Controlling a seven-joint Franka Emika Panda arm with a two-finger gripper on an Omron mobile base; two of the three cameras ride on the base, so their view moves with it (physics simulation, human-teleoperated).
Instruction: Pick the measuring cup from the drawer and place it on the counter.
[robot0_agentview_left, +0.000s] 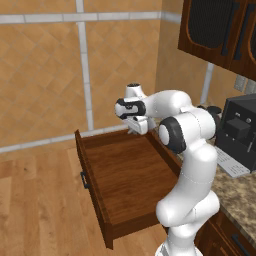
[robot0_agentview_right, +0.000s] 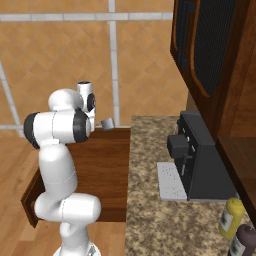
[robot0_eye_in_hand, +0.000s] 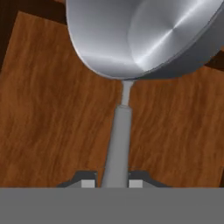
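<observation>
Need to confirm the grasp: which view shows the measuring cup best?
The hand view: the measuring cup looms large, its handle running down between the shut gripper fingertips. The right base view shows it small beside the arm above the drawer; the left base view barely shows it.

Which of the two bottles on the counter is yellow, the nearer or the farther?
The farther one: the yellow bottle stands just behind the dark brown bottle at the counter's near right corner, beside the coffee machine.

Shiny measuring cup (robot0_eye_in_hand: 144, 35) hangs over the open wooden drawer (robot0_eye_in_hand: 52, 118).
</observation>
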